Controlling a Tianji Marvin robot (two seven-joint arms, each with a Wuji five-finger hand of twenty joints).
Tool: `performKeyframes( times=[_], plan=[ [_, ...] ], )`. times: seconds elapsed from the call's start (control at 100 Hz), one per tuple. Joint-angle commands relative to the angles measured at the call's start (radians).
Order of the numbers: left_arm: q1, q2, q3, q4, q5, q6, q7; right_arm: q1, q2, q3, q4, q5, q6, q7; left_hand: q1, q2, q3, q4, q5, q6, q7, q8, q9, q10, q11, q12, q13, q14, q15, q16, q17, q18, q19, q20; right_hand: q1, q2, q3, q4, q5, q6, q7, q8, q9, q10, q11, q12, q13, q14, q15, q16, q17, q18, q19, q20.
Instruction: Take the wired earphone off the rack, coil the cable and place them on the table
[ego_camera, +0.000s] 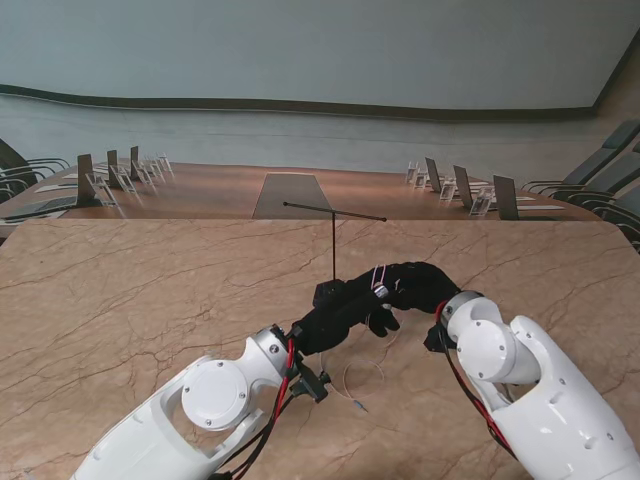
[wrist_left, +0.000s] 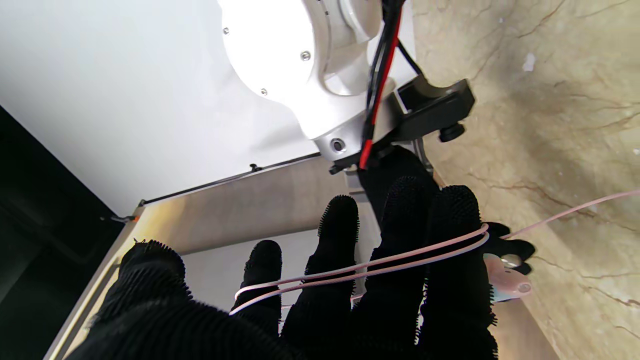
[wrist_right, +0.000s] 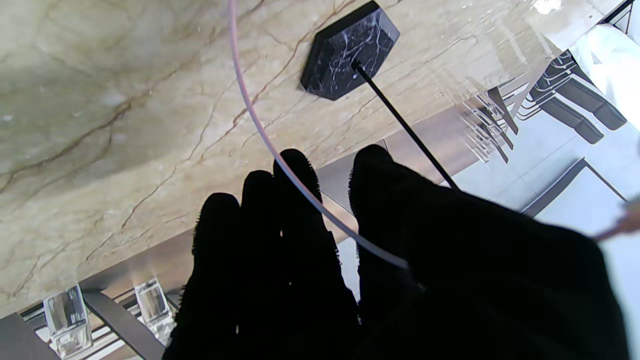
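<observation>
Light, limp pink cable (wrist_left: 380, 262) loops my left hand (ego_camera: 335, 315); right hand (ego_camera: 410, 288), at three o'clock, pinches it; hold cord, not earbuds.

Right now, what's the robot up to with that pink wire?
It is coiling the earphone cable, which is already off the rack. Two pink turns lie across the fingers of the left hand, with an earbud at the hand's edge. The right hand pinches the strand between thumb and fingers, feeding it. Both hands meet just nearer to me than the rack's base. A loose tail of cable hangs down to the table.
</observation>
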Motion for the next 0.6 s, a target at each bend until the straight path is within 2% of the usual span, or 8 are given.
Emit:
performKeyframes(
  times=[0.0, 0.31, 0.36, 0.4, 0.41, 0.52, 0.54, 0.59],
  plan=[
    [0.012, 0.003, -0.002, 0.009, 0.006, 0.006, -0.003, -0.005, 0.002, 0.009, -0.015, -0.002, -0.010, -0.006, 0.013, 0.045, -0.021, -0.008, 0.031, -0.030, 0.029, 0.008, 0.039, 0.014, 0.035, 0.024, 0.015, 0.019, 0.013, 0.017, 0.000, 0.027, 0.035, 0.022, 0.080, 0.028, 0.107, 0.065, 0.151, -0.123, 0.207, 0.111, 0.014, 0.064, 0.024, 0.005, 0.024, 0.000, 0.024, 0.014, 0.000, -0.007, 0.030, 0.005],
    [0.017, 0.004, 0.000, 0.026, 0.019, 0.011, -0.003, -0.018, 0.006, 0.054, -0.049, -0.023, -0.063, -0.001, 0.017, 0.043, -0.021, -0.009, 0.095, -0.022, 0.056, 0.027, 0.070, 0.040, 0.095, 0.110, 0.002, 0.020, 0.012, 0.012, -0.017, 0.034, 0.032, 0.025, 0.072, 0.024, 0.113, 0.081, 0.166, -0.113, 0.203, 0.098, 0.010, 0.063, 0.015, 0.002, 0.020, 0.004, 0.023, 0.014, -0.003, -0.006, 0.030, 0.005],
    [0.016, 0.004, 0.001, 0.030, 0.021, 0.014, -0.003, -0.021, 0.007, 0.063, -0.056, -0.026, -0.076, -0.001, 0.017, 0.044, -0.020, -0.009, 0.114, -0.016, 0.063, 0.033, 0.075, 0.020, 0.103, 0.123, 0.000, 0.023, 0.014, 0.013, -0.021, 0.036, 0.033, 0.026, 0.070, 0.025, 0.115, 0.085, 0.169, -0.113, 0.203, 0.096, 0.010, 0.060, 0.013, 0.002, 0.020, 0.004, 0.023, 0.014, -0.003, -0.004, 0.030, 0.005],
    [0.016, 0.003, 0.002, 0.034, 0.021, 0.015, -0.002, -0.023, 0.007, 0.070, -0.063, -0.027, -0.083, 0.000, 0.017, 0.043, -0.021, -0.009, 0.125, -0.014, 0.066, 0.039, 0.075, 0.022, 0.111, 0.141, -0.001, 0.026, 0.015, 0.014, -0.023, 0.039, 0.035, 0.028, 0.069, 0.024, 0.116, 0.090, 0.171, -0.111, 0.203, 0.095, 0.011, 0.060, 0.011, 0.001, 0.019, 0.004, 0.022, 0.013, -0.003, -0.004, 0.030, 0.005],
    [0.016, 0.003, 0.002, 0.034, 0.021, 0.016, -0.002, -0.024, 0.007, 0.072, -0.064, -0.028, -0.085, -0.001, 0.018, 0.043, -0.021, -0.009, 0.127, -0.014, 0.066, 0.040, 0.074, 0.034, 0.111, 0.143, 0.000, 0.028, 0.015, 0.014, -0.023, 0.041, 0.035, 0.028, 0.069, 0.023, 0.117, 0.091, 0.172, -0.110, 0.203, 0.094, 0.010, 0.060, 0.010, 0.001, 0.019, 0.004, 0.022, 0.013, -0.003, -0.004, 0.030, 0.005],
    [0.017, 0.002, 0.004, 0.041, 0.022, 0.019, -0.001, -0.031, 0.009, 0.092, -0.084, -0.036, -0.110, 0.000, 0.018, 0.042, -0.021, -0.009, 0.159, -0.007, 0.080, 0.052, 0.083, 0.025, 0.122, 0.164, -0.002, 0.029, 0.018, 0.016, -0.032, 0.048, 0.037, 0.031, 0.066, 0.024, 0.119, 0.099, 0.177, -0.107, 0.203, 0.092, 0.011, 0.061, 0.005, -0.001, 0.019, 0.005, 0.021, 0.013, -0.003, -0.004, 0.030, 0.005],
    [0.017, 0.002, 0.005, 0.042, 0.024, 0.019, 0.001, -0.032, 0.009, 0.096, -0.089, -0.038, -0.114, 0.002, 0.019, 0.043, -0.019, -0.009, 0.168, -0.004, 0.084, 0.054, 0.084, 0.040, 0.122, 0.167, -0.001, 0.028, 0.019, 0.017, -0.032, 0.051, 0.040, 0.033, 0.066, 0.024, 0.119, 0.101, 0.179, -0.107, 0.203, 0.092, 0.011, 0.061, 0.005, 0.000, 0.018, 0.005, 0.021, 0.013, -0.003, -0.004, 0.029, 0.005],
    [0.017, 0.001, 0.006, 0.045, 0.029, 0.018, 0.005, -0.036, 0.011, 0.104, -0.100, -0.046, -0.127, 0.006, 0.017, 0.043, -0.021, -0.009, 0.178, -0.001, 0.091, 0.060, 0.086, 0.043, 0.123, 0.173, -0.001, 0.028, 0.021, 0.018, -0.034, 0.052, 0.045, 0.036, 0.064, 0.024, 0.119, 0.106, 0.182, -0.106, 0.204, 0.092, 0.011, 0.061, 0.004, 0.000, 0.019, 0.004, 0.021, 0.013, -0.004, -0.004, 0.029, 0.005]
  ],
)
